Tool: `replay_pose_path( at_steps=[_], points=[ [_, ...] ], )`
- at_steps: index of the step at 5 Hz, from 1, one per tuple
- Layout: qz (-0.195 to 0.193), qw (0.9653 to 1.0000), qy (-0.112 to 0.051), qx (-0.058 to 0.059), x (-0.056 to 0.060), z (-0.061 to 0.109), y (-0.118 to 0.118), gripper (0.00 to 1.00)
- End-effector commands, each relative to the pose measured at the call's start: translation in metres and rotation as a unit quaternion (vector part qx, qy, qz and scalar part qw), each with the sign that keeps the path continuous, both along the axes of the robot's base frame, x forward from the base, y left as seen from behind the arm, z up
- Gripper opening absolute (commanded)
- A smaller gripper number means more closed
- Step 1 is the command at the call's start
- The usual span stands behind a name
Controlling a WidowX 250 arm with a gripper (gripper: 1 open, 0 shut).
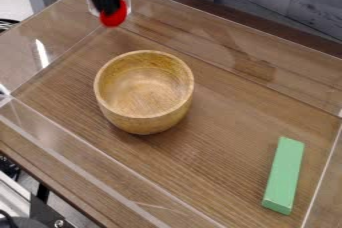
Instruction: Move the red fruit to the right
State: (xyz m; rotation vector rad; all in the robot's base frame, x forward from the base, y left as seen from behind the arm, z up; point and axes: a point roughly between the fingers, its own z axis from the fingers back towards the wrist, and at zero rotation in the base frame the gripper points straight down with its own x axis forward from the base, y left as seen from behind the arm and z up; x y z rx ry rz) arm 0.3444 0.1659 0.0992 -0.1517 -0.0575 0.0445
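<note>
So over at the top left, the black robot pincer [112,13] is hanging above the brown wood-grain surface [241,82], pointing pretty much straight down, and it's a bit motion-blurred. Its jaws are pinching in on the small glossy red rounded toy fruit [114,15], which is sitting right between the tips. The fruit is looking lifted clear of the wood, up near the back-left corner of the clear plastic-walled tray area [27,122]. Can't make out the green leafy top in this shot, the blur is eating it.

Moving a bit right and down toward the middle, the round light wooden bowl [144,91] is sitting upright on the surface, open side up, nothing visible inside it. It's well apart from the fruit, which is hanging behind and to the left of it.

Then way over at the bottom right, a flat green rectangular block [283,175] is lying on the wood, long side running roughly front to back and tilted slightly, close to the right wall of the tray. It's well apart from the bowl and even farther from the pincer.
</note>
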Motion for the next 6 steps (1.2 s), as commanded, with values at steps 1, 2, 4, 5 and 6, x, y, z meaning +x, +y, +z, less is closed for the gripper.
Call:
replay_pose_path(
  at_steps=[1,2,4,5,6],
  points=[
    [-0.026,0.9982,-0.052,0.014,0.018,0.053,-0.031,0.00],
    [-0.067,0.9966,-0.048,0.006,0.019,0.052,-0.074,0.00],
    [-0.124,0.9917,-0.028,-0.016,0.014,0.036,-0.163,0.00],
    [-0.158,0.9871,-0.011,-0.021,0.009,0.028,-0.204,1.00],
    [-0.179,0.9835,0.004,-0.026,0.010,0.014,-0.232,0.00]
  ],
)
